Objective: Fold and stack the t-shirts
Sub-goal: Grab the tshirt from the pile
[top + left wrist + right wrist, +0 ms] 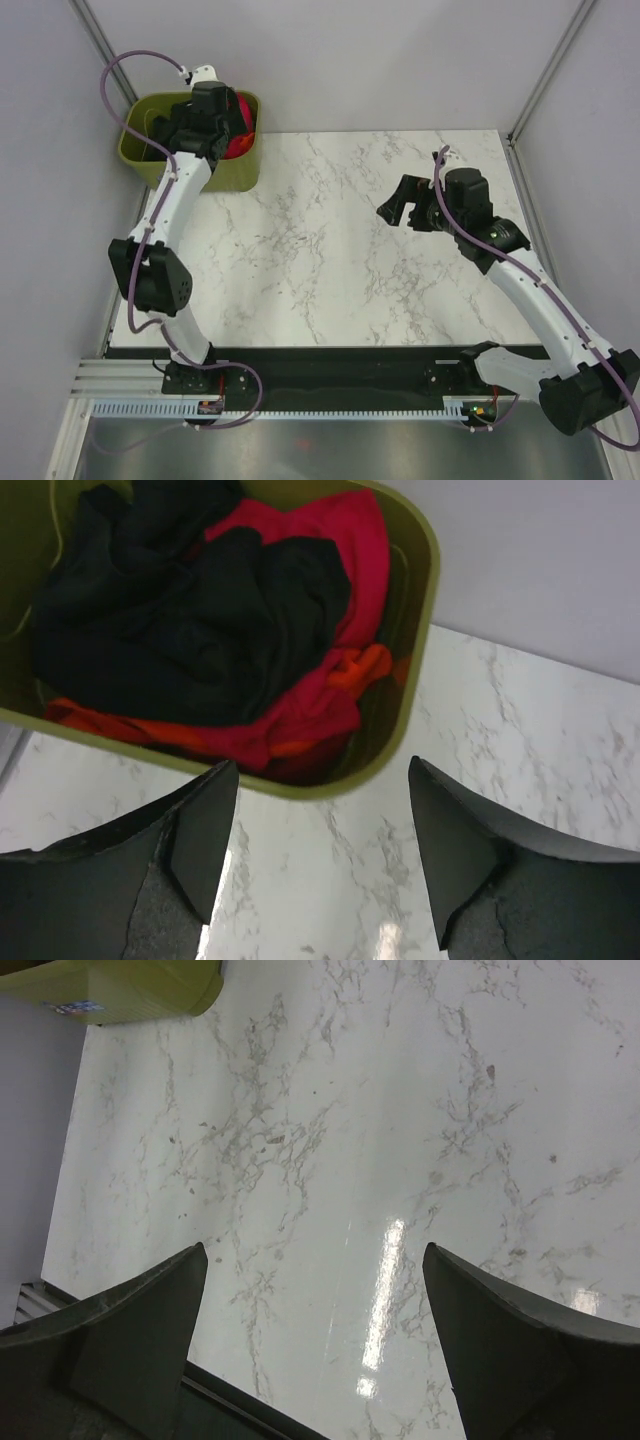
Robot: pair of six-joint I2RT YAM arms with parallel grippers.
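Observation:
The t-shirts lie crumpled in the olive-green bin (428, 590). In the left wrist view a black tee (200, 620) lies on top, a pink-red tee (350, 540) is under and behind it, and orange cloth (355, 667) shows at the near side. No teal tee shows. In the top view black, pink-red and orange cloth (242, 128) shows past my arm. My left gripper (320, 765) is open and empty, hovering above the bin's near rim; it also shows in the top view (215, 135). My right gripper (314, 1248) is open and empty above the bare marble, seen from above (393, 205).
The bin (230, 172) stands at the far left corner of the white marble table (320, 260); its corner also shows in the right wrist view (120, 990). Grey walls close in the left, back and right. A black strip runs along the table's near edge (330, 362).

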